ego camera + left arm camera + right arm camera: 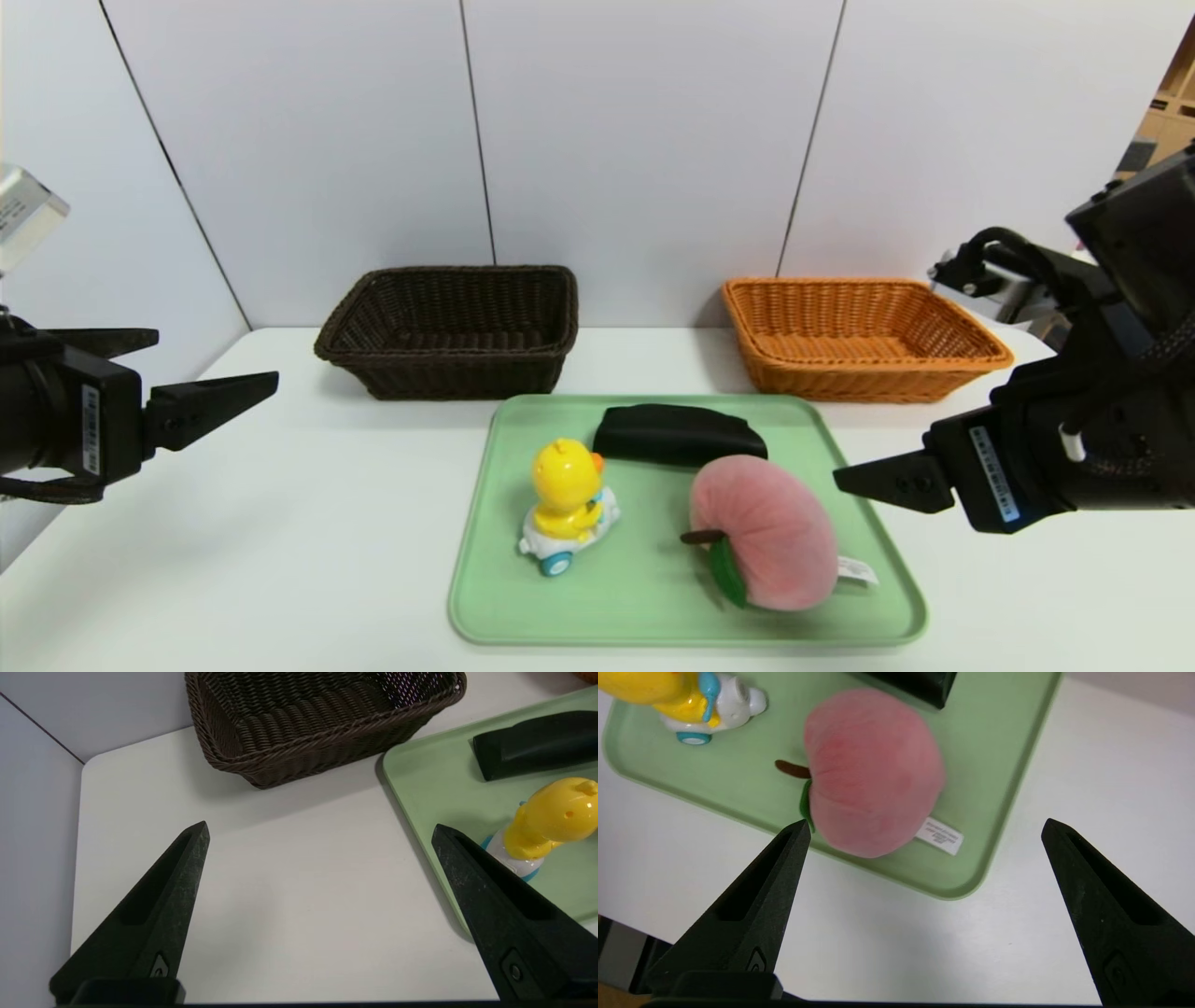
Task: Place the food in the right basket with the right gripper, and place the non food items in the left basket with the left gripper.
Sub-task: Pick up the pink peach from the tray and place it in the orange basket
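Plush peach sits near the tray's near right corner; duck toy and black pouch also await sorting. Left gripper and right gripper have empty, parted jaws.

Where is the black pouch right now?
In the head view, the black pouch lies along the far edge of the green tray, behind the peach.
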Controlling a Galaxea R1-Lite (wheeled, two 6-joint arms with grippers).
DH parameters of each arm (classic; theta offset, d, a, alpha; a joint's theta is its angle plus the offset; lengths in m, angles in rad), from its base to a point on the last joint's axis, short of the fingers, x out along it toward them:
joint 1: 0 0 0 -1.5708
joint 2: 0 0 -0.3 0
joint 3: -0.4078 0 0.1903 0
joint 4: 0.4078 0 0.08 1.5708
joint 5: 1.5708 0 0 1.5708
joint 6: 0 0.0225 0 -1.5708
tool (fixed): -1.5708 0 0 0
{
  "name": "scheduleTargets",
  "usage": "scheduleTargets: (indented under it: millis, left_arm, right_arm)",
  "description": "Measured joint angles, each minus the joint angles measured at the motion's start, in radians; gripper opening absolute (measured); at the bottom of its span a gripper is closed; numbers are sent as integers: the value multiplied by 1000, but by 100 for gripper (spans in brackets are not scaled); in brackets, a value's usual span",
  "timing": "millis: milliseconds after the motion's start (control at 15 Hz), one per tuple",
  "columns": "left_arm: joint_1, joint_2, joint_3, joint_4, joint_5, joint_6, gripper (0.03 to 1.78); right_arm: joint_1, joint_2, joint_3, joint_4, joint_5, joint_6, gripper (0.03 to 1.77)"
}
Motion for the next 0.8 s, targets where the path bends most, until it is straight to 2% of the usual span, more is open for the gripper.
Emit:
scheduleTargets:
  millis: [133,400,600,800]
  left_arm:
    - [-8,4,4,-1,10,0,169]
    - [-12,2,24,-2,11,0,169]
    - [-12,-3,35,-2,12,0,169]
    - [-11,-7,38,-2,13,-1,169]
  right_arm:
    - [53,23,9,5,-12,82,171]
    - [71,79,9,14,-71,95,171]
    - [72,123,5,9,-71,104,171]
    - [87,163,-26,3,-35,160,171]
